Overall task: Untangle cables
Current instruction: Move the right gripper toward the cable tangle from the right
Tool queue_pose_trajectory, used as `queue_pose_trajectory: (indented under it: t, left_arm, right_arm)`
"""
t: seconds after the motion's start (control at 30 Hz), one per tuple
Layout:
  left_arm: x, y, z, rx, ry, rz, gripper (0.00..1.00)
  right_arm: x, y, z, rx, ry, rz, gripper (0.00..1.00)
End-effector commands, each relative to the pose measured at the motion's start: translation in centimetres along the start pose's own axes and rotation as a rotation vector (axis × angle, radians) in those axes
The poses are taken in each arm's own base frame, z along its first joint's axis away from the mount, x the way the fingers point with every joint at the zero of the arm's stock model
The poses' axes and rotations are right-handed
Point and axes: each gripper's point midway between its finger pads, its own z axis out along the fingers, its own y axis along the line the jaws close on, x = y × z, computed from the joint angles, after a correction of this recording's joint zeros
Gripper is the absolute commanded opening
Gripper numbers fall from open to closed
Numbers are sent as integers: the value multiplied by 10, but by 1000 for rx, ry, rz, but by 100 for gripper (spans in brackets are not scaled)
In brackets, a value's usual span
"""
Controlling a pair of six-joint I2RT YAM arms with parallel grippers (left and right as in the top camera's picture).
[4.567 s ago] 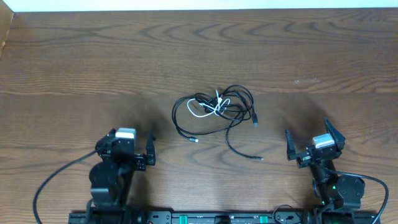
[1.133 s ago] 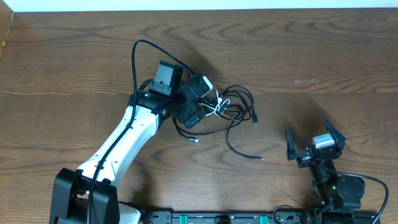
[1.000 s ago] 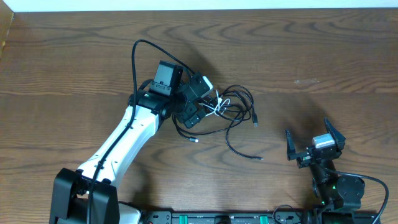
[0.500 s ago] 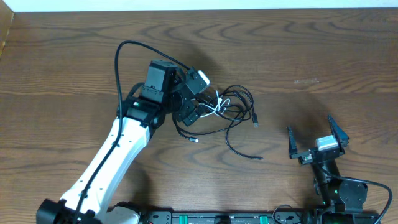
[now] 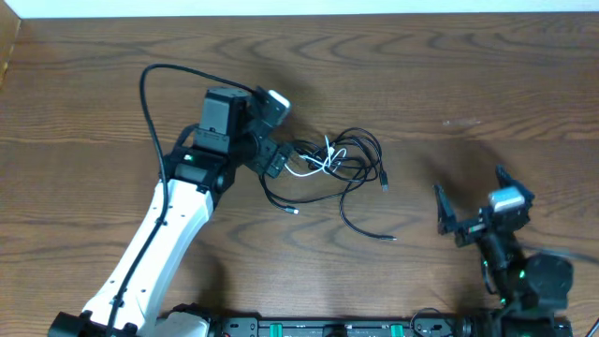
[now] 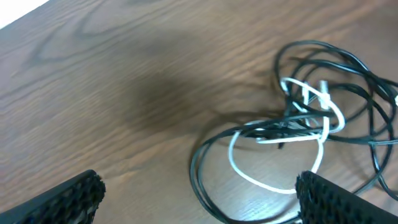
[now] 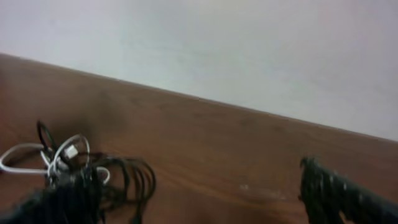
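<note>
One wooden table, tangled cables; pale wall

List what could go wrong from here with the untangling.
The open left gripper hovers beside the cables, where the white cable weaves through the black ones; closing there could pinch several strands and tighten the knot. The right gripper is open and far off, so a one-handed pull may drag the whole bundle.
</note>
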Motion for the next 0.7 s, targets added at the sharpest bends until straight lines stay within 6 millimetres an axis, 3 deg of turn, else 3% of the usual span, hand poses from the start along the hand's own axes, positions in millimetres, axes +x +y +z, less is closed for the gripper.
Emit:
queue_pose_trajectory:
  t: [0.0,0.3,0.43,0.67]
  left_arm:
    - [-11,15,-11,-45,-36,-78,99]
    - [-11,15,-11,-45,-35,-82,99]
    - [-11,16,-11,-45,-35,-82,99]
    - [-11,15,-11,-45,-35,-82,99]
  right_arm:
    - [-15,0,14,-41,84,25,99]
    - [-32,12,65,-261,391,159,99]
    - [-23,14,84,-322,566,249,99]
    - [4,20,105,-365,688,427,99]
